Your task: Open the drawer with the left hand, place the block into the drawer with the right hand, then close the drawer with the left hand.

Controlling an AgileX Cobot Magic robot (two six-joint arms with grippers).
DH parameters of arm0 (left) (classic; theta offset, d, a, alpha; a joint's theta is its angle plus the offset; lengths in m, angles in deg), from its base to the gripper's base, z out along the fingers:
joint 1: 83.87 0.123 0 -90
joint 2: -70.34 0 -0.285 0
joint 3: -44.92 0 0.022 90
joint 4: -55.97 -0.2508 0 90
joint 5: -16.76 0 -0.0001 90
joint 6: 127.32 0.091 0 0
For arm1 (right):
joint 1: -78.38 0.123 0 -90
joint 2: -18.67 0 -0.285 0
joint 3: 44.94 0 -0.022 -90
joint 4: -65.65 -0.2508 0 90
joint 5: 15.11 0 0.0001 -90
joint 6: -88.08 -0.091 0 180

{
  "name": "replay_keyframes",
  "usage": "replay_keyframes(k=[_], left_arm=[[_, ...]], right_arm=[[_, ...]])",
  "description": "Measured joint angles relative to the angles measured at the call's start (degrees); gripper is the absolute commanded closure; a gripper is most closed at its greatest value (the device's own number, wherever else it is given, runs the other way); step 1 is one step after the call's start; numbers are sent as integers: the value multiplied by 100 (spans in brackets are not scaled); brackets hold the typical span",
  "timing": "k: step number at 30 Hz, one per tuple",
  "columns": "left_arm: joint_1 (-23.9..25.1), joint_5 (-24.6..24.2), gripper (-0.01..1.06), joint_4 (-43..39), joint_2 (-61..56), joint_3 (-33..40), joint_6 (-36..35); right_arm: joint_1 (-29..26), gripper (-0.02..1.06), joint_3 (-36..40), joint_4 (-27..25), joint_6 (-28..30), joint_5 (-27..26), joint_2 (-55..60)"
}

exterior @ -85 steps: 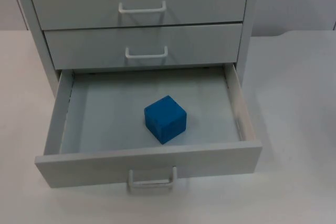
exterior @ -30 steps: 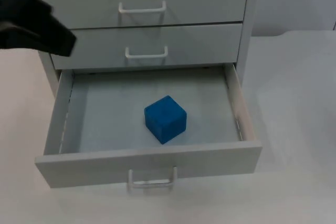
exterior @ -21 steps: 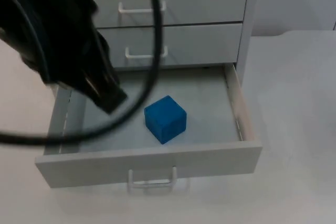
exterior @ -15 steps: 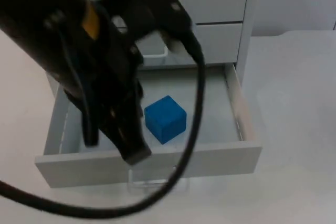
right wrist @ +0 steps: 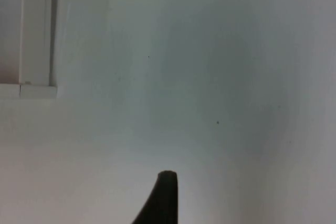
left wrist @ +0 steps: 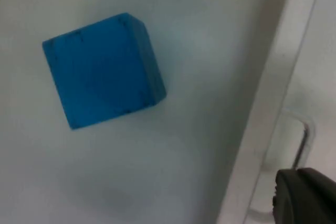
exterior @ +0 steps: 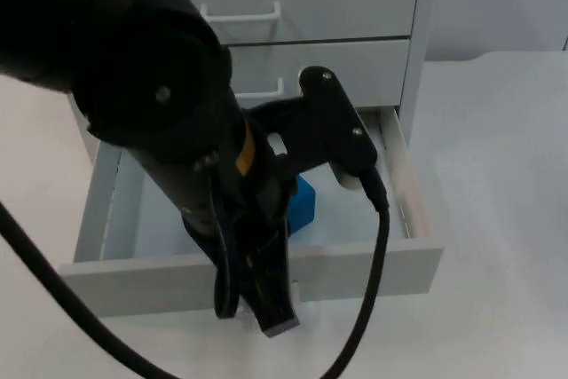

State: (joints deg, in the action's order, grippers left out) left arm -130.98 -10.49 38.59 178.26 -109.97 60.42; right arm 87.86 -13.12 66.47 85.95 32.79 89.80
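Top view: left arm slants down over the open drawer [exterior: 417, 264], left gripper [exterior: 271, 312] at its handle [left wrist: 300, 145], fingers shut. One block [left wrist: 102, 69] inside; at least four drawers.

This looks like a robot test room or lab — not a home. A bare white table top [exterior: 497, 219] carries a small pale grey drawer cabinet [exterior: 417, 33] with plain white loop handles [exterior: 240, 15], the kind used for office papers. A large black robot arm [exterior: 151, 86] hangs over the open bottom drawer [exterior: 413, 210]. Inside lies one blue block [left wrist: 100, 69] — a plain practice object. The surfaces are clean and colourless.
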Motion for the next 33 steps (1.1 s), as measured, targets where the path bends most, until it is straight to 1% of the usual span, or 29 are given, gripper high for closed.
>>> replay_keyframes(k=[6,16,21,23,25,26,27,28,30,31,33], left_arm=[[0,119,105,-448,344,1,-370],[-66,210,105,-669,468,1,-476],[-79,278,105,-975,738,-2,-618],[-79,301,105,-1326,872,-2,-1004],[-91,320,105,-1960,934,-2,-1668],[-91,320,105,-1960,934,-2,-1668],[-101,307,105,-2451,959,-2,-2145],[-101,281,105,-3222,983,8,-2820],[-101,262,105,-4322,991,8,-3918],[-101,262,105,-4322,991,8,-3918],[-101,170,105,-5267,1005,8,-4645]], right_arm=[[0,23,0,0,0,0,0],[0,23,0,14,0,0,0],[0,23,0,14,0,0,0],[0,23,0,14,0,0,0],[0,23,0,14,0,0,0],[0,23,0,14,0,0,0],[0,23,0,14,0,0,0],[0,23,0,14,0,0,0],[0,23,0,14,0,0,0],[0,23,0,14,0,0,0],[0,23,0,14,0,0,0]])
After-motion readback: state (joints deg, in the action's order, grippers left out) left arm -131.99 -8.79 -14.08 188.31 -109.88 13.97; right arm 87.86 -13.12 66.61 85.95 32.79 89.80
